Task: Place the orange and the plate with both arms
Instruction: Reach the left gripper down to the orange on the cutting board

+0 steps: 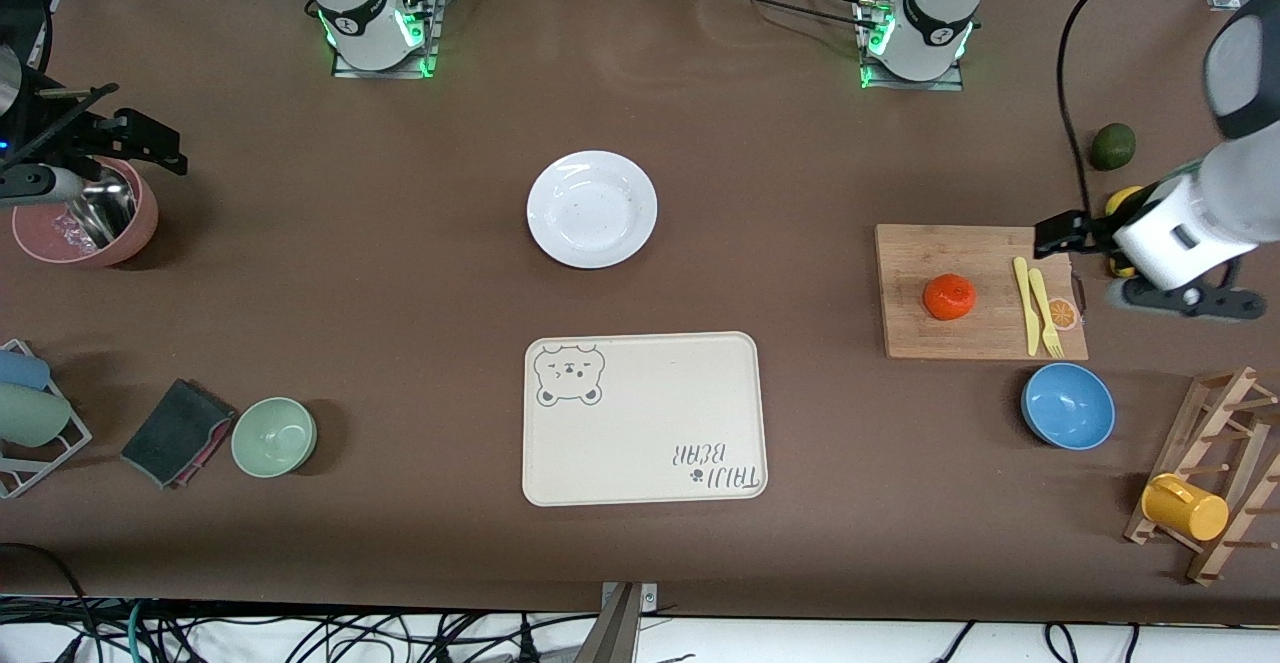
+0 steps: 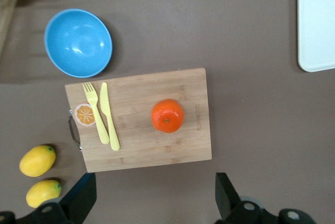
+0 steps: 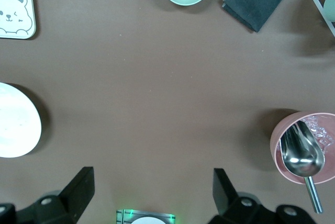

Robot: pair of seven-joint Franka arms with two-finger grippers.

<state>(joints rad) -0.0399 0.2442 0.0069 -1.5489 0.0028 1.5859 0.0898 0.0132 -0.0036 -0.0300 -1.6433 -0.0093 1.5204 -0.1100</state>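
The orange (image 1: 949,296) (image 2: 167,115) sits on a wooden cutting board (image 1: 975,338) (image 2: 157,150) toward the left arm's end of the table. The white plate (image 1: 592,209) (image 3: 13,122) lies at the middle of the table, farther from the front camera than the cream bear tray (image 1: 642,418). My left gripper (image 1: 1120,263) (image 2: 152,203) hangs open high over the table beside the board's edge, nothing between its fingers. Open and just as bare, my right gripper (image 1: 95,158) (image 3: 152,198) hovers at the right arm's end beside a pink bowl (image 1: 130,233).
A yellow fork and knife (image 1: 1038,305) lie on the board. A blue bowl (image 1: 1068,405), two lemons (image 2: 37,160), an avocado (image 1: 1112,146) and a wooden rack with a yellow mug (image 1: 1185,506) surround it. A green bowl (image 1: 274,436), dark cloth (image 1: 178,433) and cup rack (image 1: 30,413) sit at the right arm's end.
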